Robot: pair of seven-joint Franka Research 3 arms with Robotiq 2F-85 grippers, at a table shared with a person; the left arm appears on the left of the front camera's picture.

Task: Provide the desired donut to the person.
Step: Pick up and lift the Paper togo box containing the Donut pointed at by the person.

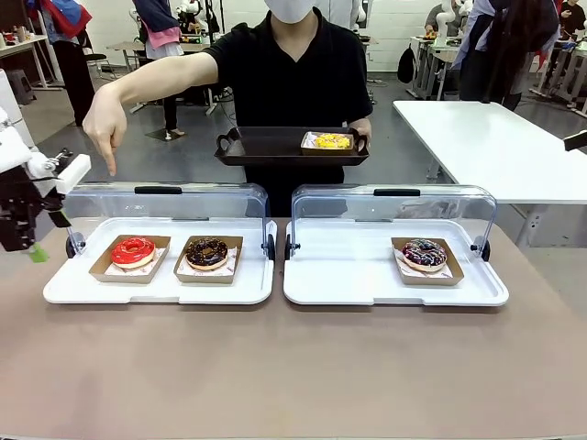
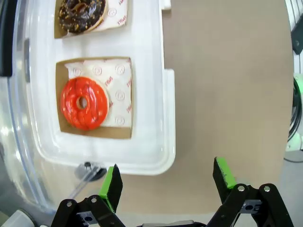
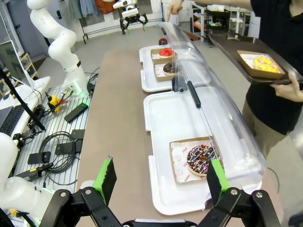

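Left fingers (image 2: 112,187) spread wide, holding nothing; the red donut (image 2: 84,103) lies ahead of them, well apart.

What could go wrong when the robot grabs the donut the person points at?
The open left robot hand could squash the red glazed donut rather than gripping its brown cardboard tray. It might bump the raised clear plastic lid. It could take the neighbouring chocolate donut instead.
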